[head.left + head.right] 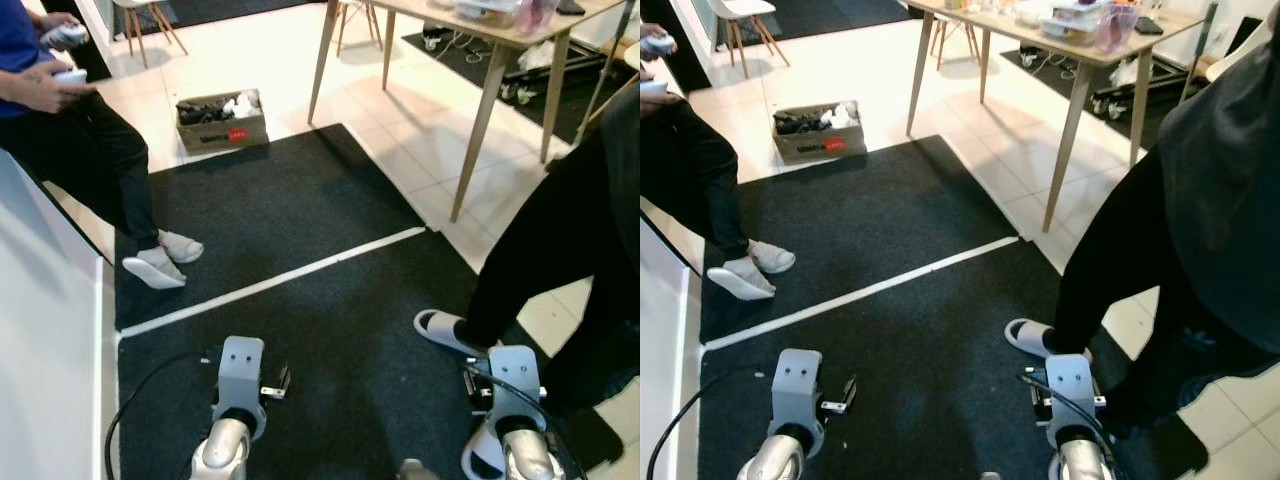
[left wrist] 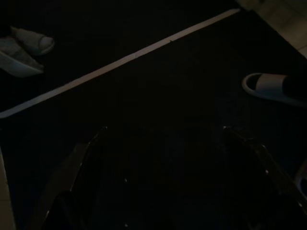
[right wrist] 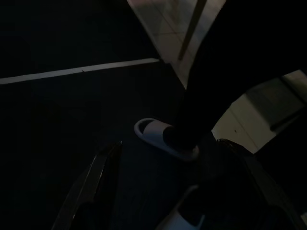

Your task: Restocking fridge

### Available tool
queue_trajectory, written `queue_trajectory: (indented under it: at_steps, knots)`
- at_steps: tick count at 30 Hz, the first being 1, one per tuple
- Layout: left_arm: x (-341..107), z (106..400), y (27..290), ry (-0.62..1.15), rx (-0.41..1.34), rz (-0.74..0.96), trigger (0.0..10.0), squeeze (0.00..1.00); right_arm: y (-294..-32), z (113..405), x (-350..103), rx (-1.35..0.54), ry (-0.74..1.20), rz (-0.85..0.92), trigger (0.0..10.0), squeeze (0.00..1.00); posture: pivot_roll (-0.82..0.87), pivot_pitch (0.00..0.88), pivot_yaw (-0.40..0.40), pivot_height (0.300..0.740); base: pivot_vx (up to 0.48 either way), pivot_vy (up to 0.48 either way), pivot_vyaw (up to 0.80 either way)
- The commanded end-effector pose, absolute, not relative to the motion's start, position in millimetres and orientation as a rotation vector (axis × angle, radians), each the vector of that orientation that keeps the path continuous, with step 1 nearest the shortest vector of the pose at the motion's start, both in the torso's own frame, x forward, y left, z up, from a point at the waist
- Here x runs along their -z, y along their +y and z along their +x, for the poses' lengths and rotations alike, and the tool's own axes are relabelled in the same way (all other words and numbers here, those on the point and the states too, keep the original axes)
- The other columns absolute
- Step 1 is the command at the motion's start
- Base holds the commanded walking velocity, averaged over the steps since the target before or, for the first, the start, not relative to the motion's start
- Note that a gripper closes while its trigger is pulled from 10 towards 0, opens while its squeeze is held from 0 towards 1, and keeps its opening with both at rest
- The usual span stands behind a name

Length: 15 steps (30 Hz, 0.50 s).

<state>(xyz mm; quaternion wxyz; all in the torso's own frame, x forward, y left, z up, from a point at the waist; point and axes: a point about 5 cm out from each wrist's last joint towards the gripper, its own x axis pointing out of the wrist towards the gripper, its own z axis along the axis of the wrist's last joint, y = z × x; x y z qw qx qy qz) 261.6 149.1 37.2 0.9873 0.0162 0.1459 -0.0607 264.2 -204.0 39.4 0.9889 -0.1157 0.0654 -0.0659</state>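
1. Black fingers of the left claw (image 2: 163,177) hang spread apart over the dark mat (image 1: 300,330).
2. The right claw (image 3: 177,191) is likewise spread, empty, beside a person's white slipper (image 3: 158,134).
3. Beyond the mat's white stripe (image 1: 270,282) sits a cardboard box (image 1: 221,120); no fridge can be made out.

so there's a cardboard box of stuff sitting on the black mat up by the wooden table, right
Not quite. The cardboard box sits on the pale tiled floor, just past the far edge of the black mat, not on it. It is near the wooden table. The left eye view shows this.
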Motion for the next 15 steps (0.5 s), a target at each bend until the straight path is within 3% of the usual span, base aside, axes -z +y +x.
queue_trajectory:
  at_steps: [1, 8, 15]
  knots:
    - [-29.5, 256.4, 153.1, 0.331, 0.108, 0.037, 10.0, 0.0, -205.1, 258.9, -33.5, 0.14, 0.155, -0.213, 10.0, 0.0, -0.21, 0.22, 0.062, 0.707, 0.307, 0.0, 0.0]
    - [-29.8, 257.1, 153.5, 0.329, 0.103, 0.037, 10.0, 0.0, -205.0, 259.0, -33.4, 0.143, 0.155, -0.195, 10.0, 0.0, -0.21, 0.219, 0.061, 0.707, 0.307, 0.0, 0.0]
    - [-29.7, 257.2, 153.7, 0.33, 0.103, 0.039, 10.0, 0.0, -205.3, 259.5, -33.3, 0.143, 0.155, -0.19, 10.0, 0.0, -0.2, 0.215, 0.062, 0.707, 0.307, 0.0, -0.46]
